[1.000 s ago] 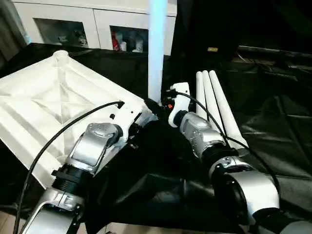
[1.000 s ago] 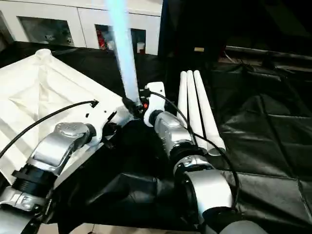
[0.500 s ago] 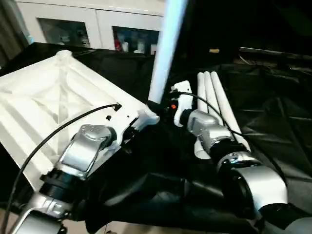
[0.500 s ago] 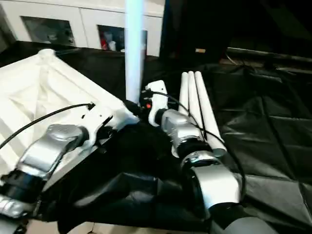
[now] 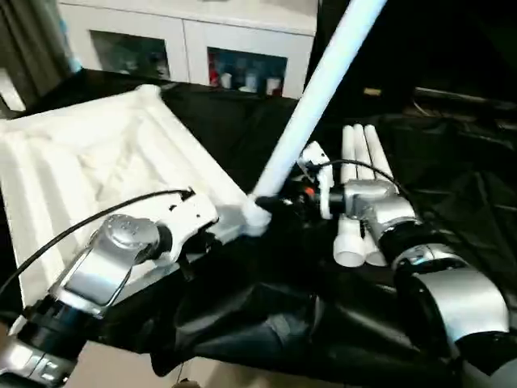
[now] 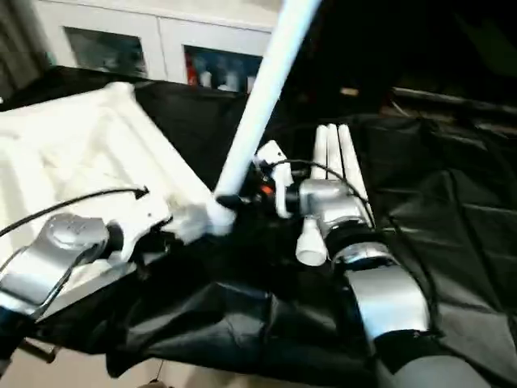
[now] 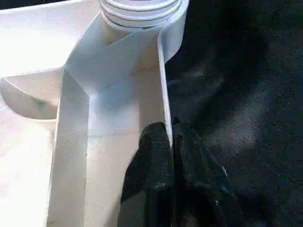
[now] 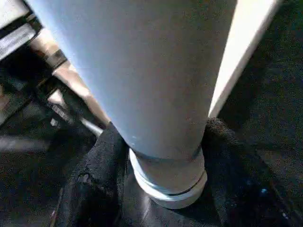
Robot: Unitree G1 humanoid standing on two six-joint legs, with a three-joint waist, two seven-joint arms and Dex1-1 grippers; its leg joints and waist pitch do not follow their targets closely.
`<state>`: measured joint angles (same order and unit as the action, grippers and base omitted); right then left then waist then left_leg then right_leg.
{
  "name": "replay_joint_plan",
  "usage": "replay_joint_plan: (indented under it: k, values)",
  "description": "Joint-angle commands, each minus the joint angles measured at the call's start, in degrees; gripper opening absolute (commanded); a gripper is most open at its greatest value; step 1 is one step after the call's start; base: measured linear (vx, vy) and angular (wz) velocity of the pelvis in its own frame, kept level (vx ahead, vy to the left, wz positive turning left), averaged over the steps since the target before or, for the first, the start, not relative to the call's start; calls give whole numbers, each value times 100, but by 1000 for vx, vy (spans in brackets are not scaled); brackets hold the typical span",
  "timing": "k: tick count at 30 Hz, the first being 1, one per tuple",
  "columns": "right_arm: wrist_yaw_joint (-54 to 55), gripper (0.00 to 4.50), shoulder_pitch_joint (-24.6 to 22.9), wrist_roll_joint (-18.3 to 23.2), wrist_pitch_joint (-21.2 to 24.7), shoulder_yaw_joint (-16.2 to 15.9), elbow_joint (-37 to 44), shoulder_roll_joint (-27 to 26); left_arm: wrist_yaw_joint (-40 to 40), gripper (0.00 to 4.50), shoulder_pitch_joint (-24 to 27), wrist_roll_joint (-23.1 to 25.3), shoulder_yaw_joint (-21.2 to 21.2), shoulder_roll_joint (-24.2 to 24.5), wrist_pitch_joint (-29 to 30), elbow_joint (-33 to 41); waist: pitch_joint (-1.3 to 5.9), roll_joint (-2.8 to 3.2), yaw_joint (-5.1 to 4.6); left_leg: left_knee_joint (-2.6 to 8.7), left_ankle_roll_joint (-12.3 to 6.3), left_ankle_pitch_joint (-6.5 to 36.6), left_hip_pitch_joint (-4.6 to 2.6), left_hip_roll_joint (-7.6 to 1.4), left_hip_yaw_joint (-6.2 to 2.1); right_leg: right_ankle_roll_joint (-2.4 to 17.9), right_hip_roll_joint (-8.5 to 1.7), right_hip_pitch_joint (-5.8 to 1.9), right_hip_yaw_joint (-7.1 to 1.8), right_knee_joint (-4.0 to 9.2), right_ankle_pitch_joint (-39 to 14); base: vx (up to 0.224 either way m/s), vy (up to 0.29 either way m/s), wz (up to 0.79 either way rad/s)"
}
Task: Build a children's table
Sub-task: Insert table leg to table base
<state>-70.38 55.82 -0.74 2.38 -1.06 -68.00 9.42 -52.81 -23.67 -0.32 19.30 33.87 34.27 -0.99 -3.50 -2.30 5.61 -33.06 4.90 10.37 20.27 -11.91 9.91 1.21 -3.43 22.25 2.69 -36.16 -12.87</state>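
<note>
The left gripper has its jaws clenched on the rim of the upturned table top, one finger inside the rim wall and one outside, just short of the corner socket ahead of them. That pins the top, which lies ribbed side up on the black cloth.

The right gripper grasps a white leg near its ringed foot end, the dark fingers either side of the shaft. Beyond these jaws the leg slants up and away to the robot's right, its lower end at the near corner of the top, where a socket knob shows.

Beside the right wrist, three spare legs lie together on the cloth. Farther off stands a white cabinet with glass doors.

The step in hand looks like seating the first leg in that corner. Next, I judge, the leg must be brought upright over the socket and pressed or twisted home while the left jaws hold the rim down.
</note>
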Motion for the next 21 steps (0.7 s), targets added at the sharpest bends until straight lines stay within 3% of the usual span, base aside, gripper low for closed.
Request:
replay_joint_plan:
  k: [1,6,15,21]
  values:
    - [-216,198,-316,-515,176,-531,-316,-29,-629,0,-120,-292,355,-77,-492,662,343,119,-19,355,-94,1024,-56,-180,6,1582,-422,-232,-236,366,-348,0,0,0]
    - [-511,198,-316,-604,93,-713,-239,29,-783,0,-166,-267,435,-60,-698,571,350,109,-14,373,29,1208,-72,-180,-10,1506,-415,-225,-241,375,-502,0,0,0]
    - [-1353,195,-293,-800,97,-1102,-210,66,-1085,0,-251,-303,513,-7,-960,395,355,87,35,362,-47,1067,-56,-181,-6,1527,-411,-230,-236,351,-317,0,0,0]
    - [-1353,195,-293,-800,97,-1102,-210,66,-1085,0,-251,-303,513,-7,-960,395,361,83,35,365,4,1150,-66,-180,-9,1516,-417,-232,-240,361,-387,0,0,0]
